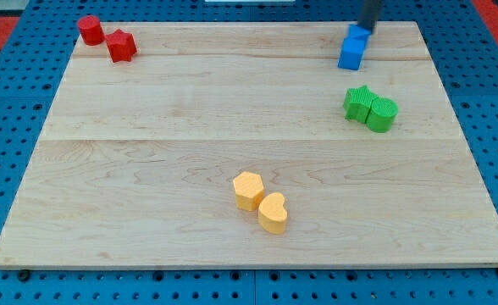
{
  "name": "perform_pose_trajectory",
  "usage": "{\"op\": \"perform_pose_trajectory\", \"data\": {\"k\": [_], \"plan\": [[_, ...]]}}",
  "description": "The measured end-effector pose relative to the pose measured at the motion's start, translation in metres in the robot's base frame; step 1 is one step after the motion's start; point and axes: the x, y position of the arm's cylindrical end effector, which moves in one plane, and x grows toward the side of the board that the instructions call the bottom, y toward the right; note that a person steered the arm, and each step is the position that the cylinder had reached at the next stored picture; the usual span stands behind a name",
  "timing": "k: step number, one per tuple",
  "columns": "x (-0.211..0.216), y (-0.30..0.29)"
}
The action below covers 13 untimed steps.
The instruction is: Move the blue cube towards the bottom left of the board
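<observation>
My tip [365,30] touching blue triangle [352,47] from its 1 o'clock, no jaws to open. Cube near wooden board's [190,119] top right edge, green blocks [370,108] at its 5 o'clock.

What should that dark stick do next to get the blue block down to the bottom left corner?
Probably a short push toward the view's bottom left. My tip sits at the blue triangle, on its upper right side, near the view's top right. The yellow blocks lie clear of the way, but keep the push small.
</observation>
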Motion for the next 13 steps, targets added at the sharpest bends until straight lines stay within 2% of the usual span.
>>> {"op": "perform_pose_trajectory", "data": {"k": [1, 2, 3, 4, 5, 6, 7, 8, 9, 10, 13], "plan": [[0.011, -0.022], [0.023, 0.031], [0.045, 0.058], [0.049, -0.002], [0.075, -0.042], [0.086, -0.005], [0.089, -0.008], [0.089, -0.070], [0.102, -0.086], [0.108, -0.027], [0.140, -0.084]]}}
